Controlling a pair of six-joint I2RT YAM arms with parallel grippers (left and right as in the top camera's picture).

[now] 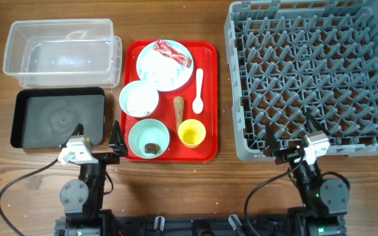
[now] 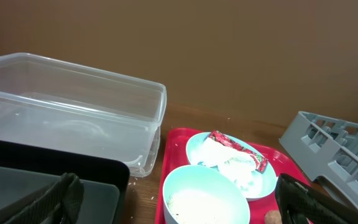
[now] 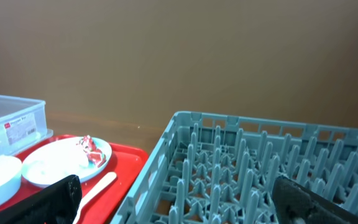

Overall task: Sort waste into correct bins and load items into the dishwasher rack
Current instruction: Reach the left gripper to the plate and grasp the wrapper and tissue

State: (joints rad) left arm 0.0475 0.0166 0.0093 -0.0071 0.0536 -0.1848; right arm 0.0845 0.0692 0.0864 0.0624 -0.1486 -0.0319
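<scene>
On a red tray [image 1: 210, 98], a pale-blue plate [image 1: 151, 77] holds a red-and-white wrapper [image 1: 174, 54] and white tissue [image 1: 157, 65]. A pale-blue bowl [image 1: 138, 99] holds rice. A mint-green bowl [image 1: 149, 134] holds a dark lump [image 1: 152, 149]. A brown cone [image 1: 178, 111], yellow cup [image 1: 191, 133] and white spoon [image 1: 198, 92] lie beside them. The clear tub [image 1: 61, 52] and black tray [image 1: 58, 118] stand left, the grey rack [image 1: 314, 78] right. My left gripper [image 1: 97, 136] is open and empty near the black tray. My right gripper [image 1: 289, 136] is open and empty at the rack's front edge.
The left wrist view shows the clear tub [image 2: 73, 112], black tray [image 2: 55, 180], rice bowl [image 2: 204, 196] and plate [image 2: 232, 165]. The right wrist view shows rack pegs [image 3: 260, 168], the spoon [image 3: 95, 186] and plate [image 3: 64, 162]. Loose rice grains lie on the wood by the tub.
</scene>
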